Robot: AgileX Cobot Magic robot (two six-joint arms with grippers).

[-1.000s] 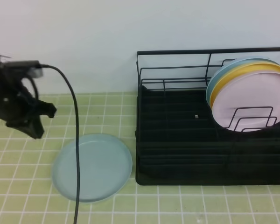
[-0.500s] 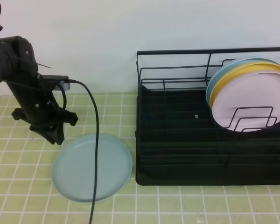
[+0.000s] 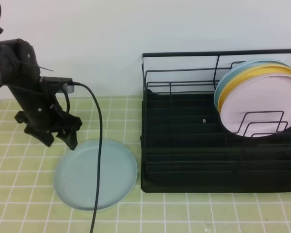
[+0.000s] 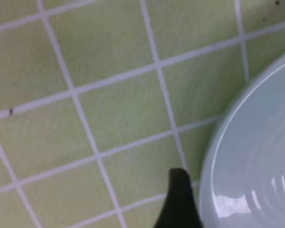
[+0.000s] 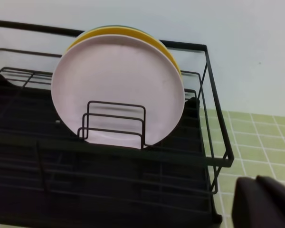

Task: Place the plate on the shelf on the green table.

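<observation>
Tiles of the green table [image 3: 184, 213] ran yellow-green under a plain white wall [image 3: 111, 29]. At left, the left gripper [image 3: 57, 137] stood spread above the far-left rim of the plate [image 3: 95, 174], possibly touching it; a black cable [image 3: 98, 160] crossed the plate, which lay flat. Rightward, the shelf [image 3: 184, 160] held a pink plate [image 3: 264, 104], yellow plate [image 3: 242, 77] and blue plate [image 3: 222, 81] upright. The right gripper [image 5: 263, 202] was clenched, empty.

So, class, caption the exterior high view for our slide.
Open left gripper poised over plate rim beside shelf.
</observation>
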